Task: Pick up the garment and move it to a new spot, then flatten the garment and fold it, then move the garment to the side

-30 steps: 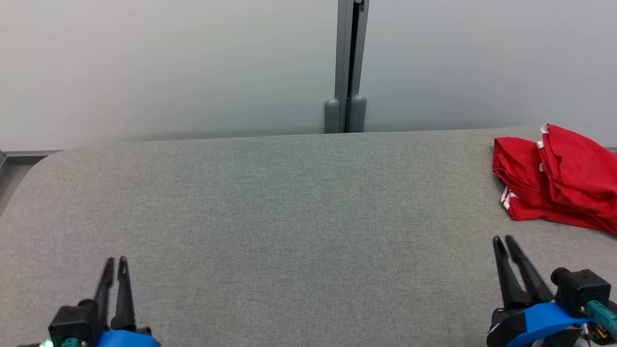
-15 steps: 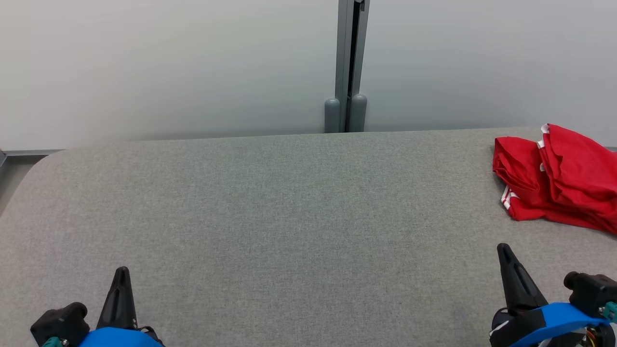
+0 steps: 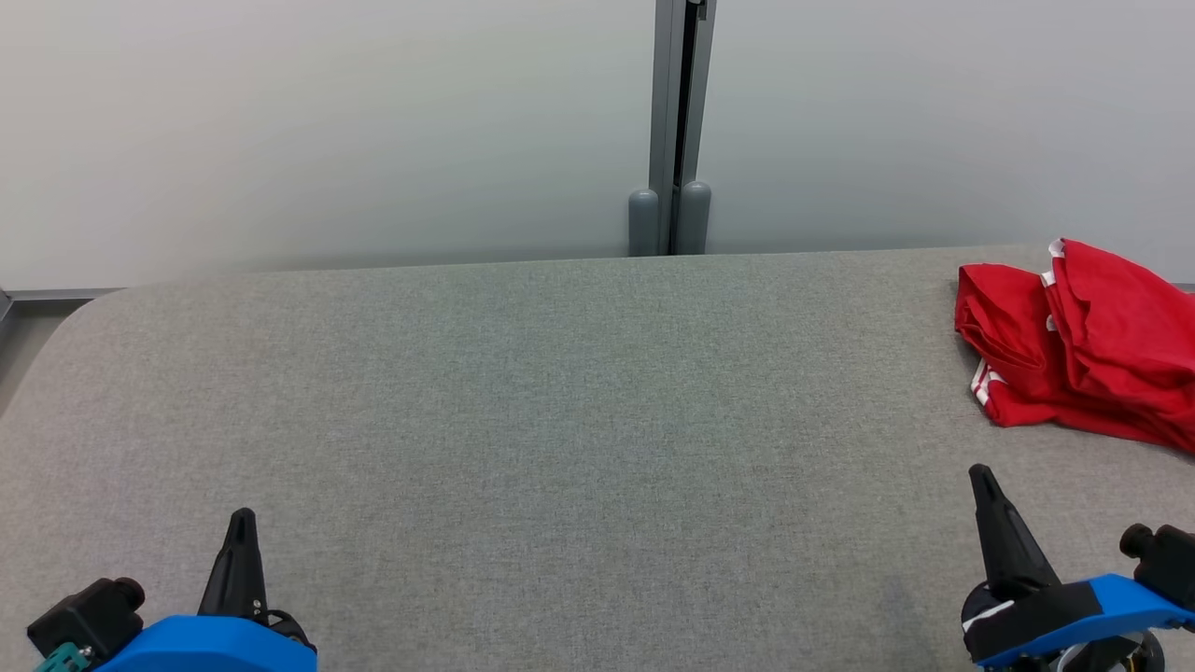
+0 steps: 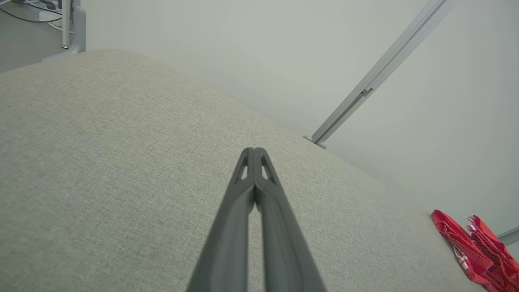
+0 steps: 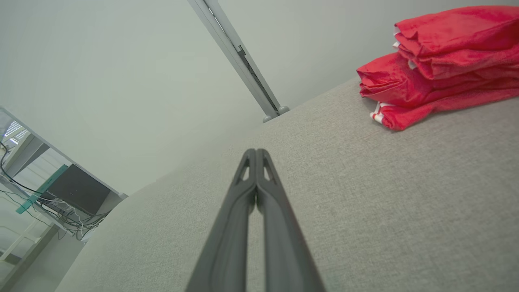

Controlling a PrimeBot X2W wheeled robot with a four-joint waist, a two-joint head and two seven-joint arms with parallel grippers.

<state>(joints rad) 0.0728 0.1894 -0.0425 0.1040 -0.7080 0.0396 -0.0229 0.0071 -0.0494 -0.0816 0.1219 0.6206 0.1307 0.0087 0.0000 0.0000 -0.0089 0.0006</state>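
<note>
While both arms sit low at the near edge of the tabletop (image 3: 560, 411), the left gripper (image 3: 241, 519) shows at the lower left of the head view with its two dark fingers pressed together into one point, holding nothing. Its wrist view confirms this: the fingers meet along their length and at the tips, with only grey fabric beyond them. The right gripper (image 3: 978, 474), at the lower right, is closed the same way, fingertips together and empty. The garment (image 3: 1074, 345), red with white trim, lies in a loosely folded, bunched pile at the far right of the tabletop, near the back edge and partly cut off by the head view's right border. It is apart from the right gripper, with bare fabric between them, and well apart from the left gripper.
</note>
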